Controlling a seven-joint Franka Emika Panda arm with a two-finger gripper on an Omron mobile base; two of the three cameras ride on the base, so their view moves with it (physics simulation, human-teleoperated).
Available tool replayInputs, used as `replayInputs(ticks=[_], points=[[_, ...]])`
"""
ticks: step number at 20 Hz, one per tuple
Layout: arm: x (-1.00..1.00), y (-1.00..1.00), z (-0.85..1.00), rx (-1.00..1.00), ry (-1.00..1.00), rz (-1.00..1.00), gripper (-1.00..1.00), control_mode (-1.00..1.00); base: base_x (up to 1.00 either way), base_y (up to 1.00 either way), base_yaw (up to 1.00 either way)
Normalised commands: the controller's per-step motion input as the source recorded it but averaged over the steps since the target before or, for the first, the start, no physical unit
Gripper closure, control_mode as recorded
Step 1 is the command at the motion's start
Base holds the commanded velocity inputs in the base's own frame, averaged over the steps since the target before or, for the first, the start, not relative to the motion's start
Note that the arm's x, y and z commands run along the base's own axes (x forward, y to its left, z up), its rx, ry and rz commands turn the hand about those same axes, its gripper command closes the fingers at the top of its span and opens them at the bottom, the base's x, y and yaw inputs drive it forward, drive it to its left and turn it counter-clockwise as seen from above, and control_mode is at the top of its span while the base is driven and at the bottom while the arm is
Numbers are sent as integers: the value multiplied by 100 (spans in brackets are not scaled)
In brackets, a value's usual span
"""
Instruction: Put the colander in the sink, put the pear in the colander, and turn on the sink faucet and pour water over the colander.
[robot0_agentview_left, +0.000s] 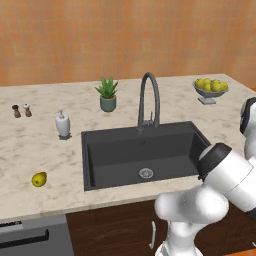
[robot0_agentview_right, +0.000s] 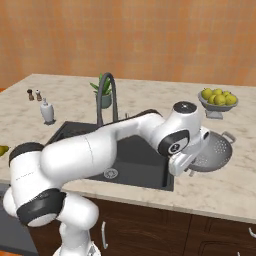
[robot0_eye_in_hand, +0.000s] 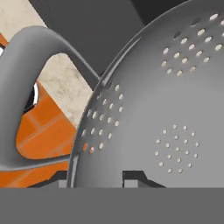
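Your gripper (robot0_eye_in_hand: 103, 177) has its jaws clamped on the rim of the colander (robot0_agentview_right: 212, 150), which looks tipped up on the counter (robot0_agentview_right: 220, 185) just right of the sink (robot0_agentview_left: 145, 150). The pear (robot0_agentview_left: 39, 179) sits well left of the basin.

There are no words, numbers, labels or signs to read in any of the pictures.
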Motion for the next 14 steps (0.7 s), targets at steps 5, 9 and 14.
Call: replayInputs(ticks=[5, 9, 14], points=[[-34, 39, 26, -5, 0, 3, 100, -100, 0, 0, 0], [-38, 32, 21, -1, 0, 4, 100, -100, 0, 0, 0], [-36, 36, 31, 0, 0, 5, 100, -100, 0, 0, 0]])
